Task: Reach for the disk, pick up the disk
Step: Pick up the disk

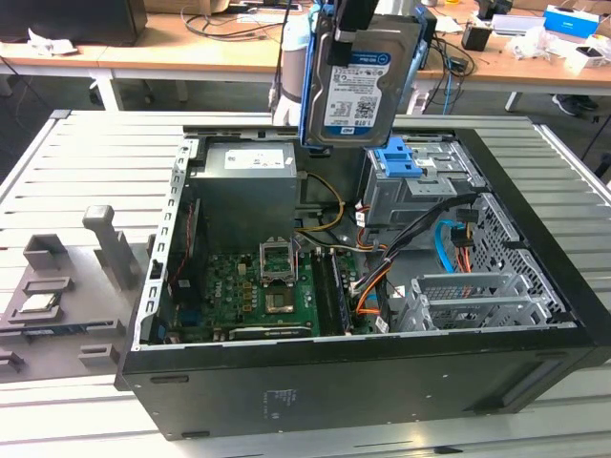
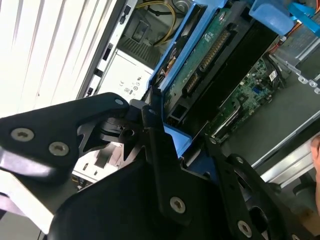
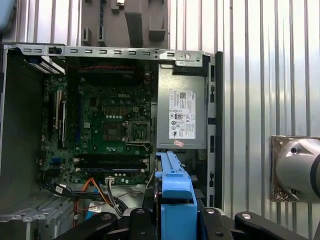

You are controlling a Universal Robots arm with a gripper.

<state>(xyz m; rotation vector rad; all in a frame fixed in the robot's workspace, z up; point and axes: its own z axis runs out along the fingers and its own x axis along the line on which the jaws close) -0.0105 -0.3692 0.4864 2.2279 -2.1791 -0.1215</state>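
The disk (image 1: 361,76), a silver hard drive with a white-and-blue label in a blue rail frame, hangs upright above the back of the open computer case (image 1: 363,382). My gripper (image 1: 355,17) is shut on its upper edge. In the second wrist view the disk (image 2: 210,55) shows its green circuit board side, and the gripper (image 2: 182,145) clamps the blue frame between black fingers (image 2: 150,125). In the first wrist view the disk (image 3: 175,200) appears edge-on as a blue frame, held by the gripper (image 3: 176,222) high over the case.
Inside the case lie the motherboard (image 1: 258,286), a grey power supply (image 1: 250,181), a drive cage with a blue latch plate (image 1: 396,157) and loose cables (image 1: 449,239). A grey fixture holding a processor chip (image 1: 38,303) sits on the slatted table (image 1: 86,172) at the exterior view's left.
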